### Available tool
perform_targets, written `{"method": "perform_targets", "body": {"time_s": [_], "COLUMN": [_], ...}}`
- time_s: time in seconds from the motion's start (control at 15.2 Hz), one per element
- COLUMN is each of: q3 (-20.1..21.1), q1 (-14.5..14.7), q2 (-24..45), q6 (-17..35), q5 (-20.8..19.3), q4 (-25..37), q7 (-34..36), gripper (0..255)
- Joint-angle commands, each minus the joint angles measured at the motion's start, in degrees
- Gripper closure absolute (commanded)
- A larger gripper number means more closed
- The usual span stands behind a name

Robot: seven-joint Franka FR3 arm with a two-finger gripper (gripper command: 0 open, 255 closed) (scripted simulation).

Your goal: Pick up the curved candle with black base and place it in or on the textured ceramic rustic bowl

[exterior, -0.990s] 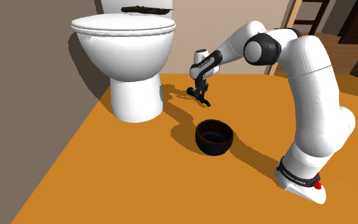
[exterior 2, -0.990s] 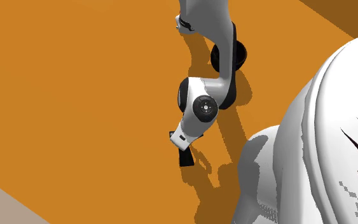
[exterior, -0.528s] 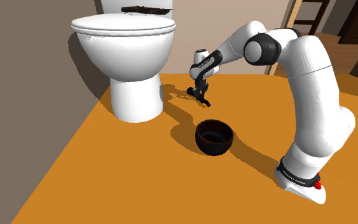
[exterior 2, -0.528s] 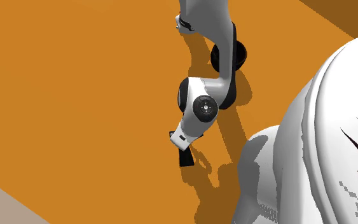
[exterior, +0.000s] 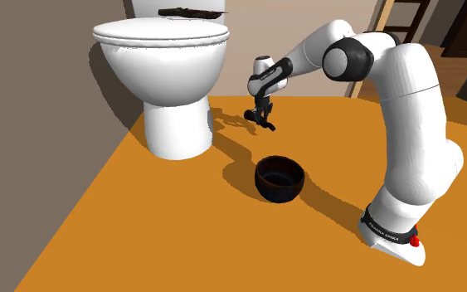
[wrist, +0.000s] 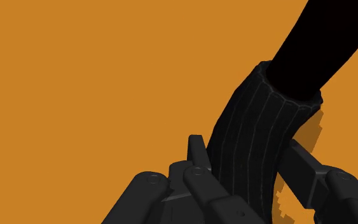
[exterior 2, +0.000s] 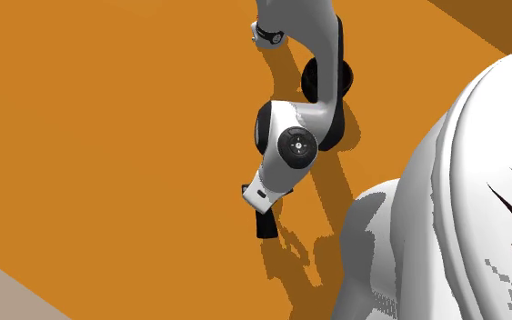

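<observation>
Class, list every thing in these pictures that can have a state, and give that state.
gripper, shut on the black ribbed candle
black ribbed candle, clasped between the two fingers
dark bowl, upright and empty
toilet, lid down

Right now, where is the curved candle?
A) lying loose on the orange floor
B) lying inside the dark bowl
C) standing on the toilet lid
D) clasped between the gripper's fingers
D: in the wrist view the gripper is shut on the dark ribbed candle, and in the shoulder view the bowl sits apart from it.
</observation>
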Motion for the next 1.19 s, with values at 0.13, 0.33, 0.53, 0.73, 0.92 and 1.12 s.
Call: {"method": "perform_targets", "body": {"time_s": [0.13, 0.33, 0.53, 0.73, 0.92, 1.12], "q3": [-0.1, -0.2, -0.2, -0.3, -0.3, -0.4], "q1": [0.1, 0.1, 0.2, 0.2, 0.3, 0.3], "q2": [-1.8, -2.9, -3.9, -4.9, -5.8, -6.5], "q6": [-2.2, -4.0, -5.8, -7.6, -9.5, -11.4], "q5": [-0.1, -0.2, -0.2, -0.3, -0.3, -0.3], "q4": [0.5, 1.2, 1.9, 2.8, 3.8, 5.0], "q7": [-0.3, -0.4, -0.6, -0.8, -1.0, -1.2], "gripper": [255, 255, 255, 255, 255, 255]}}
